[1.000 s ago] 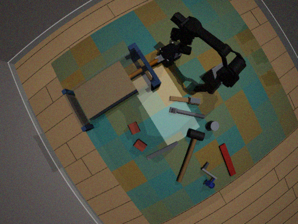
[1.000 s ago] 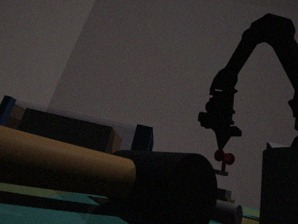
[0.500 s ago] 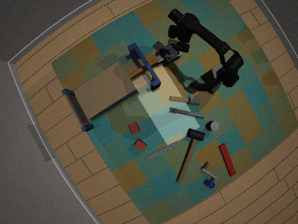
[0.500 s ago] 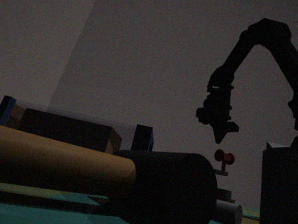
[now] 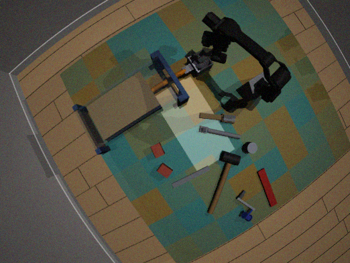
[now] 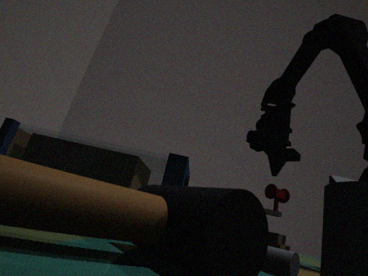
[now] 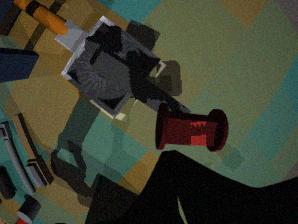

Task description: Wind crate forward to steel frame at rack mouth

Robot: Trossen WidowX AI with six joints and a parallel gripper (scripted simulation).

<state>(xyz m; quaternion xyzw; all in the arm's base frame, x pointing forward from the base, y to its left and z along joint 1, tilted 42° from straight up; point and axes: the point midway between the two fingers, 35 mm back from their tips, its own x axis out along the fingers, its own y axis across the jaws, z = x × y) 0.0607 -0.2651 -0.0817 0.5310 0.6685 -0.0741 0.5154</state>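
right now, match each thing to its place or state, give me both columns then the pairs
1. gripper
2. mallet
3. crate
4. orange strap

A. inside the clear-panelled cubby
B. shut, holding nothing, near the red knob
C. running from the winch toward the cubby
D. lying on the mat, black head and brown handle

Pairs: 1-B, 2-D, 3-A, 4-C
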